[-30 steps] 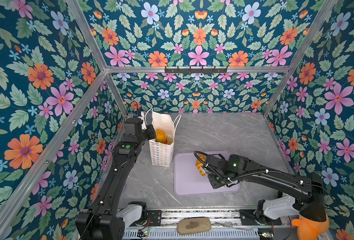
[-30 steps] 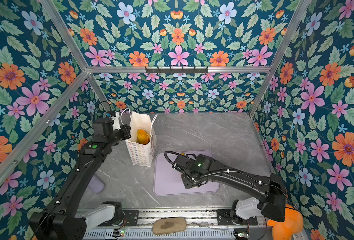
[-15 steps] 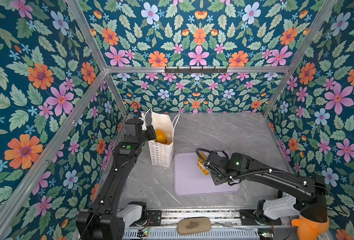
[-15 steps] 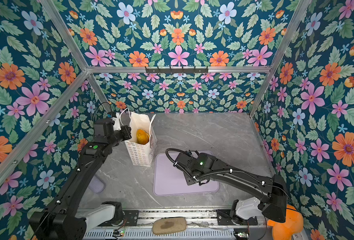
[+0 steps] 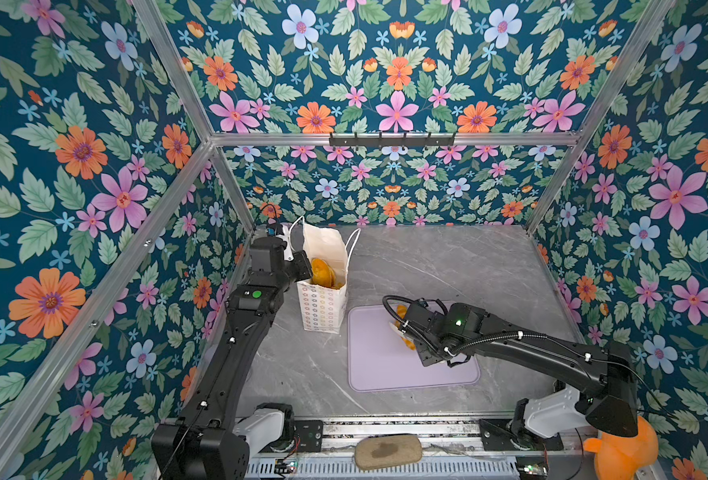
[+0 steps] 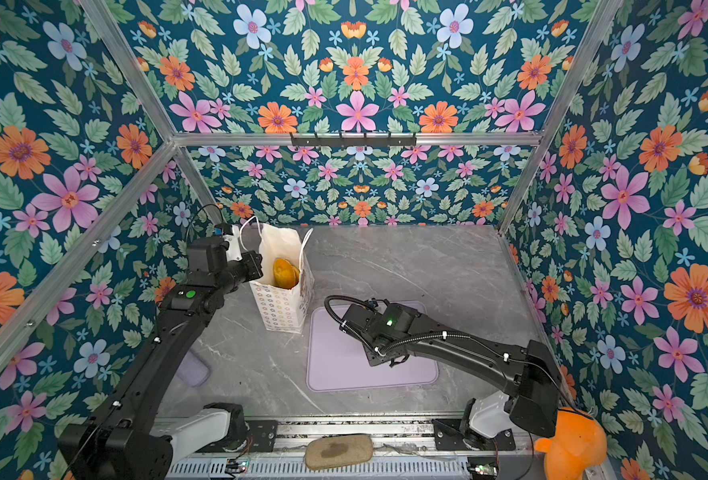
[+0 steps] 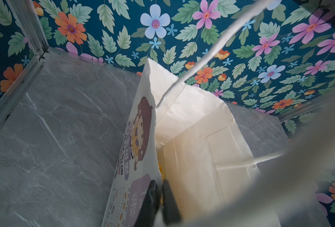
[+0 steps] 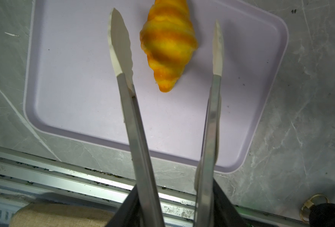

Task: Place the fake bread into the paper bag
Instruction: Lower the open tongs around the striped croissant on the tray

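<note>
On the lilac tray [image 8: 74, 82], a fake bread croissant [image 8: 167, 45] lies between the spread tongs [image 8: 135, 118] gripped by the right tool [image 5: 412, 332], while other pieces [image 5: 323, 272] sit inside the upright paper bag [image 5: 323, 309], whose rim the left tool [image 7: 158, 196] pinches.

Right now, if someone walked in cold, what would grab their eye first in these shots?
The loud floral walls all round the cell. Then the white paper bag on the table's left side, pinched by the left end effector, orange bread showing inside. Mid-table, a glossy croissant lies on a lilac tray between open tongs.
</note>
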`<state>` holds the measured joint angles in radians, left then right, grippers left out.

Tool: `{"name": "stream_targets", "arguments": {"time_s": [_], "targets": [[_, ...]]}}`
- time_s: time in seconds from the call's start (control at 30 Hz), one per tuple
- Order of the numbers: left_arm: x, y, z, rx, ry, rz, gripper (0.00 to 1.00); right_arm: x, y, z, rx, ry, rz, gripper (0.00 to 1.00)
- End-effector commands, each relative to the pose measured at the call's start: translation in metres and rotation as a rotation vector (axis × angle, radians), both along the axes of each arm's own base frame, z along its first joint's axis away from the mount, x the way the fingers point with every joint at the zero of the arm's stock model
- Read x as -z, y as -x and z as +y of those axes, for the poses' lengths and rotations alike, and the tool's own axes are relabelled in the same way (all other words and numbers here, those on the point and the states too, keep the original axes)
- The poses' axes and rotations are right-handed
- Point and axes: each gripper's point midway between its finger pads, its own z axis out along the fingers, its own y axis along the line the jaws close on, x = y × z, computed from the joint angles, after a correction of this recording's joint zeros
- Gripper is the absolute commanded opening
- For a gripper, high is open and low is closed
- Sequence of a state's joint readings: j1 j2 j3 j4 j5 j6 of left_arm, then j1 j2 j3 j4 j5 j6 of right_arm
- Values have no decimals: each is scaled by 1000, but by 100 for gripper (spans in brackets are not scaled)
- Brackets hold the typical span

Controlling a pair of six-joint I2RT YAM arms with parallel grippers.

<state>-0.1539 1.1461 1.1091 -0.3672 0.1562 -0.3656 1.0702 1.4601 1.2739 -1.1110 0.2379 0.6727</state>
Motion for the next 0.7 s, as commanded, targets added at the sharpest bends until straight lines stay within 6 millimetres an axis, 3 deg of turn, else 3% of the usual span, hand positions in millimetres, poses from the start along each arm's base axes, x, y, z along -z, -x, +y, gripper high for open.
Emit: {"name": "stream_targets", "arguments": {"time_s": [0.0, 0.2, 0.43, 0.67], "targets": [[-2, 0, -1, 4, 3, -12, 10, 4, -4, 5, 3, -10, -5, 46], [1, -1, 0, -2, 6, -3, 10, 17, -5, 13, 3, -16, 22, 45], [0, -2, 0, -2, 7, -7, 9, 35, -6, 8, 30, 14, 53, 42], [-1, -3, -2, 7, 12, -8, 9, 40, -5, 9, 33, 29, 72, 37]]}}
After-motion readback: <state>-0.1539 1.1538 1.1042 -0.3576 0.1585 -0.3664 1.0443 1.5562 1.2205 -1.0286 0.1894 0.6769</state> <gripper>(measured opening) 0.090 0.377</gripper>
